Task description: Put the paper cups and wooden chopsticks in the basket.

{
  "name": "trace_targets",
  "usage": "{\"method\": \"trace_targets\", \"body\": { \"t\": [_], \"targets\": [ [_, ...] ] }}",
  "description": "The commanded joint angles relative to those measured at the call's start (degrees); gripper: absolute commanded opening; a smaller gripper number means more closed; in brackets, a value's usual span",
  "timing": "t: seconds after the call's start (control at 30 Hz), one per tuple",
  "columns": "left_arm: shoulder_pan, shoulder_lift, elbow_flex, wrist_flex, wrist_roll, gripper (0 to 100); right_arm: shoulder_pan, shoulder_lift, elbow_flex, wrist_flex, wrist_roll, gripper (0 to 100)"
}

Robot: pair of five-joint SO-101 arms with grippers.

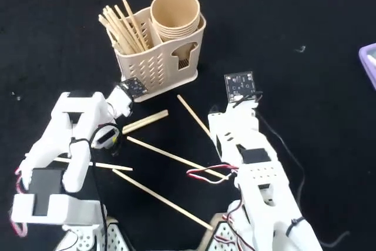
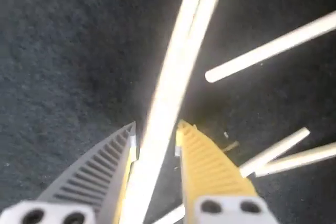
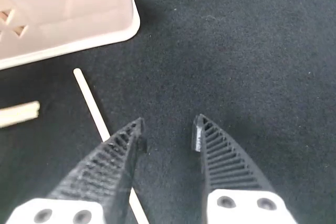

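1. Left gripper (image 2: 155, 139) was closing on chopstick pair (image 2: 181, 51) at desk's middle; grasp step.
2. Right gripper (image 3: 168, 129) gaped empty beside loose chopstick (image 3: 90, 100).
3. Paper cups (image 1: 175, 24) sat in basket (image 1: 154, 66) near desk's far edge; next, likely: lift pair, carry there.

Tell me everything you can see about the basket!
The basket looks like pale beige plastic and stands upright on the black cloth toward the table's back. It has two compartments and a wider flat base. Its front has rows of little slots on one side and a bigger cut-out on the other. A bundle of wooden chopsticks leans inside one compartment, and stacked paper cups sit in the other. A loose chopstick lies in front, not touching it.
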Motion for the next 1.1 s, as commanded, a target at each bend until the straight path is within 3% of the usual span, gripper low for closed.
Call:
{"method": "trace_targets", "body": {
  "t": [0.0, 0.3, 0.5, 0.77, 1.07],
  "targets": [
    [-2.59, 0.53, 1.36, 1.32, -1.85, 11, 0.88, -1.71, -0.4, -1.14, -0.35, 15.2],
    [-4.0, -0.09, 1.45, 1.32, -1.93, 3, 0.88, -1.71, -0.31, -1.14, -0.35, 15.2],
    [-4.09, -12.04, 5.49, 1.67, -2.02, 3, 0.88, -1.71, -0.31, -1.14, -0.35, 15.2],
    [-4.18, -32.26, 7.87, 17.23, -3.69, 3, -1.23, -1.63, -0.13, -1.14, -0.09, 15.2],
    [-4.18, -50.37, 1.54, 27.25, -1.23, 3, -1.49, -1.71, 0.4, -1.14, 0.0, 15.2]
  ]
}}
